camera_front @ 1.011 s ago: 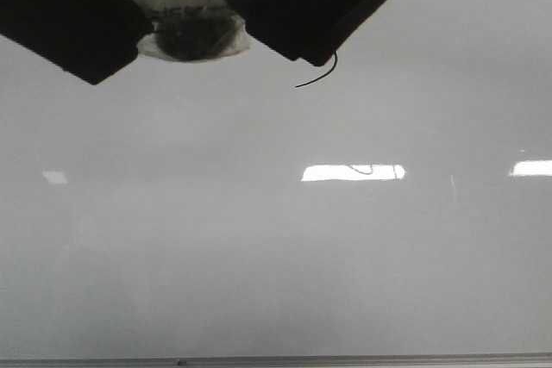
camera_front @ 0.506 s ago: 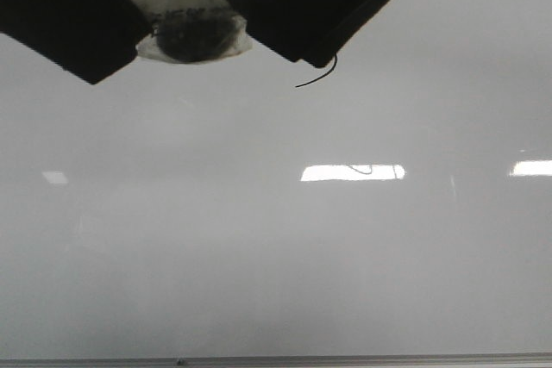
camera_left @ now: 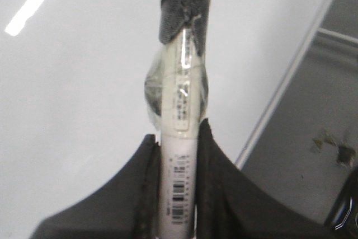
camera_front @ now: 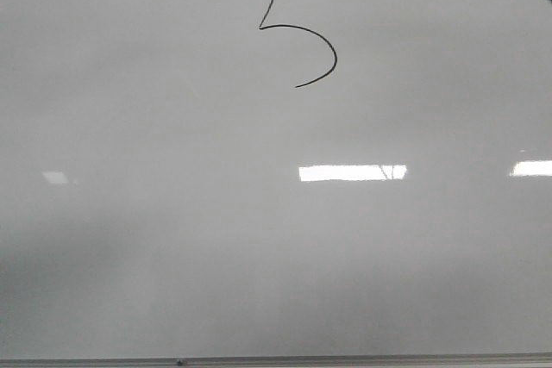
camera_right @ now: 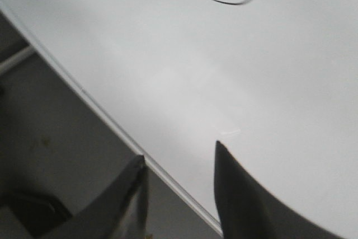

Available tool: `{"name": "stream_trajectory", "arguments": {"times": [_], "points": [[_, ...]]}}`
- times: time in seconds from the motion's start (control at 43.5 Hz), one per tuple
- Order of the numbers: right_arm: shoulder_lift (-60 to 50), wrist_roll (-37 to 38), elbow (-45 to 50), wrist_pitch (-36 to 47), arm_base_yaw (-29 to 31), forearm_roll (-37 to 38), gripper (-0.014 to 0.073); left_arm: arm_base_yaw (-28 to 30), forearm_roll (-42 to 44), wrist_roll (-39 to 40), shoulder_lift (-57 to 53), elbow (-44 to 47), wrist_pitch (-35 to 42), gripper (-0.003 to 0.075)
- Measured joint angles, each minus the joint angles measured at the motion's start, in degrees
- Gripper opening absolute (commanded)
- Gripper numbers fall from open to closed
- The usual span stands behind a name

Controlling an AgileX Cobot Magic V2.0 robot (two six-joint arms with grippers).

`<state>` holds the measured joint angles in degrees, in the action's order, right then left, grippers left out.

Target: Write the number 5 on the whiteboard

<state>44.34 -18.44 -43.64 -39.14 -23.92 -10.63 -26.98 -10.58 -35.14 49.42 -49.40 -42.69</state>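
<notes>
now the whiteboard (camera_front: 276, 239) fills the front view bare of the arms that covered its top half a second ago, so the whole 5 (camera_front: 297, 36) shows near the top edge, middle. the left gripper (camera_left: 178, 155) is clamped on a marker (camera_left: 180, 138) wrapped in tape; its barcode label is too blurred to read. the right gripper (camera_right: 179, 186) hangs with jaws parted and nothing between them, over the board's edge strip (camera_right: 100, 117).
</notes>
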Motion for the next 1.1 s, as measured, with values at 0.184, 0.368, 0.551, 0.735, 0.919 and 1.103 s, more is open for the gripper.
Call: {"name": "stream_trajectory", "arguments": {"times": [0.184,0.368,0.551,0.735,0.919,1.103], "points": [[-15.9,9.7,11.6,7.9,8.3,0.0,0.0131,10.2,-4.3,1.8,-7.9,6.8,3.6,-0.002],[-27.9,11.9,19.3,10.5,10.4,-0.1,-0.0076,17.1,-7.3,3.9,-13.0,12.9,6.8,-0.002],[-34.7,12.1,22.7,11.3,10.6,-0.1,-0.0063,21.8,-7.9,6.5,-16.2,17.2,9.5,-0.002],[-35.5,12.1,23.1,12.0,10.6,-0.1,-0.0063,24.9,-8.1,7.2,-16.6,19.1,11.3,-0.002],[-35.5,12.1,23.1,12.1,10.6,-0.1,-0.0063,29.1,-8.2,9.7,-16.2,19.4,17.1,-0.002],[-35.5,12.1,23.2,12.1,10.6,-0.1,-0.0063,34.9,-9.5,12.0,-9.9,18.5,22.2,-0.002]]}}
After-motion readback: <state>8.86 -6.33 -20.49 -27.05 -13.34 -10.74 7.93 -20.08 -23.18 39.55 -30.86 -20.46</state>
